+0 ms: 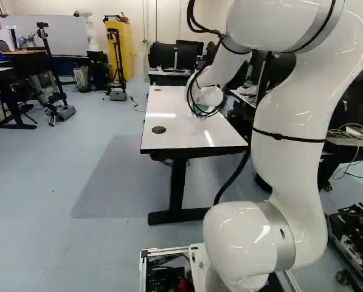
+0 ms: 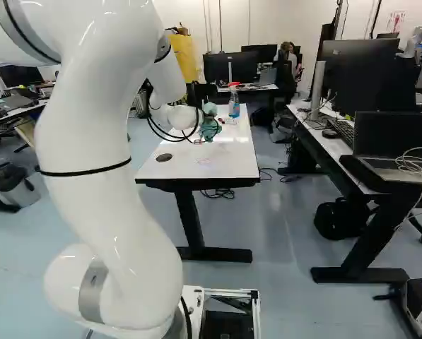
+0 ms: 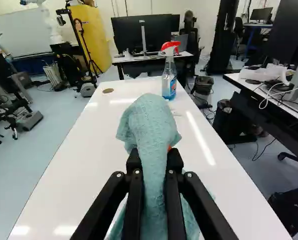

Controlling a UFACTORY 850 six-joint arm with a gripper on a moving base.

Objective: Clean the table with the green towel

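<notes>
Green towel (image 3: 151, 125) shows clearly pinched in the wrist view.

Towel (image 3: 151, 130) is teal, tabletop (image 3: 89, 150) wht, btl trigger (image 3: 169, 46) red/wht, monitor (image 3: 128, 33) blk.

The towel (image 3: 151, 122) between my fingers (image 3: 135, 205) was soft-looking cloth, matt, creased and finely textured; the fingers themselves looked hard and mostly matt. Beneath, the table (image 3: 84, 160) had a smooth, glossy top that threw back the lights. The spray bottle (image 3: 169, 82) was clear, shiny plastic. My arm (image 1: 290, 115) wore a smooth, glossy shell.
</notes>
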